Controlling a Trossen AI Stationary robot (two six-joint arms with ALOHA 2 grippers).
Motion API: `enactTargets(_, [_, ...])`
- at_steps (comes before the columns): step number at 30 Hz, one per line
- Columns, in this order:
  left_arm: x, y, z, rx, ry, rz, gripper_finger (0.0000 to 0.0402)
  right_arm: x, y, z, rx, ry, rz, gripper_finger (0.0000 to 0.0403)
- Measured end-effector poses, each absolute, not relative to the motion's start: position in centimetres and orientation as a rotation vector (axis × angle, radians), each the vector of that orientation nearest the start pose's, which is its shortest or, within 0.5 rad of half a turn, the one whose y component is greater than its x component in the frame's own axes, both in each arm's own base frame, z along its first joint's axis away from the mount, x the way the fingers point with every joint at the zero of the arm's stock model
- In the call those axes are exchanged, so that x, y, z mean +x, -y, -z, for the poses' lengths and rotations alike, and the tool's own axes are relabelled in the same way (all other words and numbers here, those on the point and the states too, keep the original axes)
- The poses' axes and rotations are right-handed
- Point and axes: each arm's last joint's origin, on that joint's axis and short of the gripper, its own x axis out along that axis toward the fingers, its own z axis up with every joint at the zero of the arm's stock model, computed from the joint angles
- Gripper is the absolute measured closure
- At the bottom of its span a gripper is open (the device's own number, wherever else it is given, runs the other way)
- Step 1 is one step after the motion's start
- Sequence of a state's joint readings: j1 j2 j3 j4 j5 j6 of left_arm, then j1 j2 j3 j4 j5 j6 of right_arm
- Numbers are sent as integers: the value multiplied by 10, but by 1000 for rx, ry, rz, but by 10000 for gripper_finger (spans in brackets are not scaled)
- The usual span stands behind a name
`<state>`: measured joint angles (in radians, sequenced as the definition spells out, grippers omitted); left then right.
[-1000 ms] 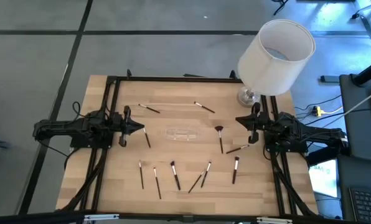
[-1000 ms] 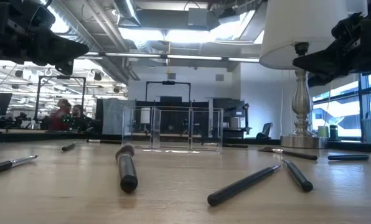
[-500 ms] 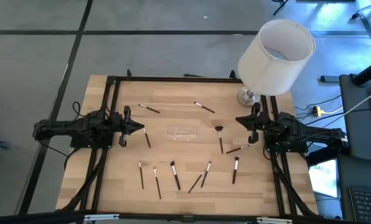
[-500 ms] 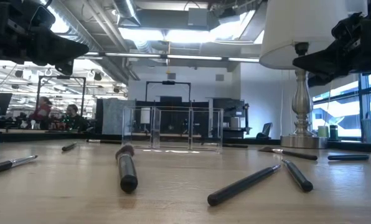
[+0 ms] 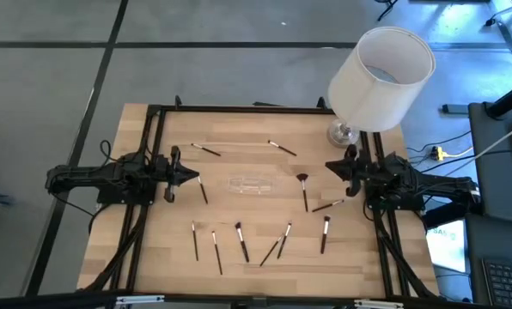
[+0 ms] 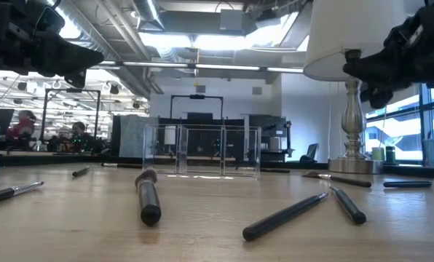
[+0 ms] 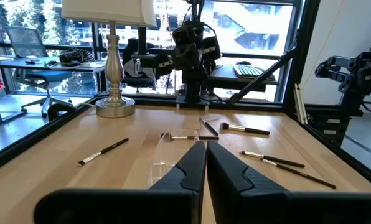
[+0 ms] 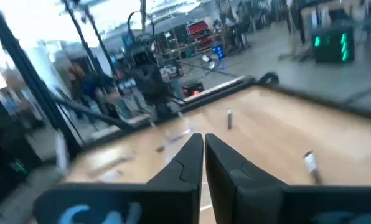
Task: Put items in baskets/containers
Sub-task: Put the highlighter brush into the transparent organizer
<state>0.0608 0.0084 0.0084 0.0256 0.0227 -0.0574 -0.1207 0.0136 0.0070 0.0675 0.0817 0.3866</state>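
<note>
Only the right gripper (image 5: 332, 166) has moved since a second ago: it has turned a little at the right edge of the table (image 5: 144, 257), and in the low view it now sits a touch higher and more tilted against the lamp stem; the right wrist picture is smeared with motion. Nothing else on the table has shifted.

Going left to right in the high view: the left gripper (image 5: 193, 175) hangs above the table's left side, its fingers pressed together and holding nothing, pointing toward the middle. Just beside its tip lies one makeup brush (image 5: 203, 190), and another (image 5: 205, 150) lies farther back. Along the near edge, a row of brushes (image 5: 241, 243) lies spread out, all flat on the wood. At the centre of the table stands the clear plastic holder (image 5: 253, 184), upright, and no brush can be seen inside it in the low view. Right of it lies a fan-tipped brush (image 5: 304, 190), then a brush (image 5: 328, 205) near the right arm, and another (image 5: 325, 233) toward the near edge. The right gripper is closed and carries nothing, hovering above the table just in front of the lamp base (image 5: 341, 133), under the big white lampshade (image 5: 381, 77).
</note>
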Motion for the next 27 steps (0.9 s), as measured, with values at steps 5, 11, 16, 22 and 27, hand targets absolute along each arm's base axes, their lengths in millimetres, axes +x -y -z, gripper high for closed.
enactTargets(5, [98, -5, -168, -56, 26, -37, 389, 96, 17, -172, 412, 133, 286, 384])
enactTargets(11, [97, -6, -168, 9, 26, -71, 391, 95, 19, -175, 427, 185, 366, 384])
enactTargets(16, [96, -10, -175, 34, 97, -207, 391, 93, 23, -175, 496, 238, 509, 380])
enactTargets(22, [95, -11, -184, 30, 183, -229, 390, 95, 24, -173, 556, 231, 518, 352])
enactTargets(27, [94, -12, -186, 112, 200, -278, 391, 98, 24, -170, 628, 207, 516, 324])
